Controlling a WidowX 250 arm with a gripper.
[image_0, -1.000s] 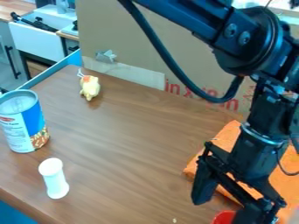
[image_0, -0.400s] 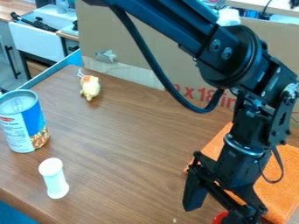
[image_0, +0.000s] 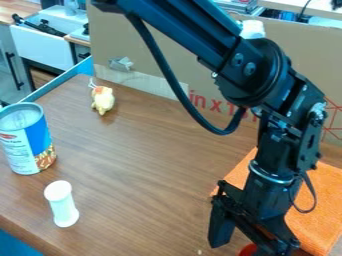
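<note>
The black gripper (image_0: 246, 241) hangs low at the bottom right of the table, its two fingers spread apart. A red object (image_0: 248, 250) shows partly at the bottom edge, between the fingers and close to the right one; whether they touch, I cannot tell. Behind and to the right of the gripper lies an orange cloth (image_0: 317, 192), flat on the table. A white cylinder with wider ends (image_0: 62, 205) stands at the front left. Behind it, at the left edge, is an open can (image_0: 23, 142) with a blue and white label. A small yellow toy (image_0: 103, 100) lies farther back.
The brown wooden table (image_0: 143, 160) has a rounded front-left edge. A tall cardboard panel (image_0: 150, 50) stands along its back, and a blue rim (image_0: 63, 80) runs at the back left. Beyond it is a white sink unit (image_0: 43, 45).
The arm and gripper have moved left and slightly toward the bottom of the view, uncovering more of the orange cloth. The can, white cylinder and yellow toy have stayed put.
</note>
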